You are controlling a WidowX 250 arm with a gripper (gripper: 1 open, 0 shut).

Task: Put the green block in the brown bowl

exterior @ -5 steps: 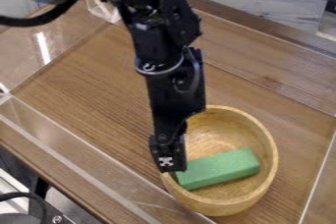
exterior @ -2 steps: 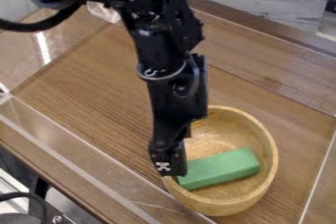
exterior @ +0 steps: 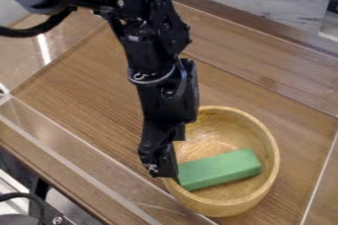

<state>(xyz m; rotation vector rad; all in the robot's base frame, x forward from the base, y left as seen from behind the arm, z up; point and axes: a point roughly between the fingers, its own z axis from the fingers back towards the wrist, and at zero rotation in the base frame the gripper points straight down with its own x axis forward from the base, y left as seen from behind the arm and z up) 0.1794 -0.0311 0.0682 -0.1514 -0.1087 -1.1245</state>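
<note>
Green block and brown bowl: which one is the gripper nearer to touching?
The brown bowl: the gripper hangs at its left rim, while the green block lies inside, right of it.

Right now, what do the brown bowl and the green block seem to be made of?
The brown bowl looks like light wood with a smooth finish: grain lines show. The green block is matte, evenly green; it may be painted wood or foam, I cannot tell which.

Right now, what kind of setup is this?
Likely a lab tabletop test cell: a wood-grain table fenced by clear plastic walls, with a black robot arm over a brown bowl holding a green block.
</note>
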